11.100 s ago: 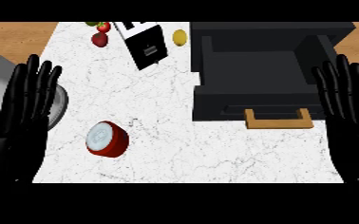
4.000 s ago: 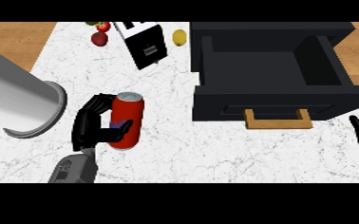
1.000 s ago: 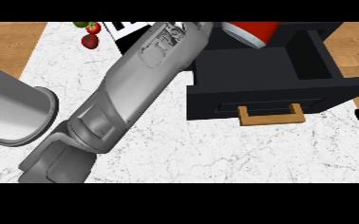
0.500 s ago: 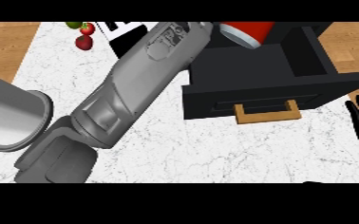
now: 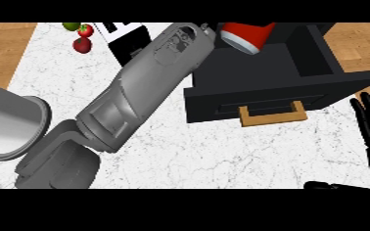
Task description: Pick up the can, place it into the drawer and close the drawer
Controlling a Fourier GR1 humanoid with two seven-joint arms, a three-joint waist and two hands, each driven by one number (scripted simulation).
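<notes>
I see my left forearm (image 5: 148, 85) stretching diagonally across the white marble bench (image 5: 217, 151) toward the open black drawer (image 5: 289, 78). The red can (image 5: 245, 35) hangs tilted above the drawer's back left corner, at the end of that arm. The left hand is hidden behind the wrist, so I cannot tell how its fingers stand. My right hand (image 5: 361, 120) shows at the right edge, fingers straight and released. The drawer's tan handle (image 5: 271, 115) faces me.
</notes>
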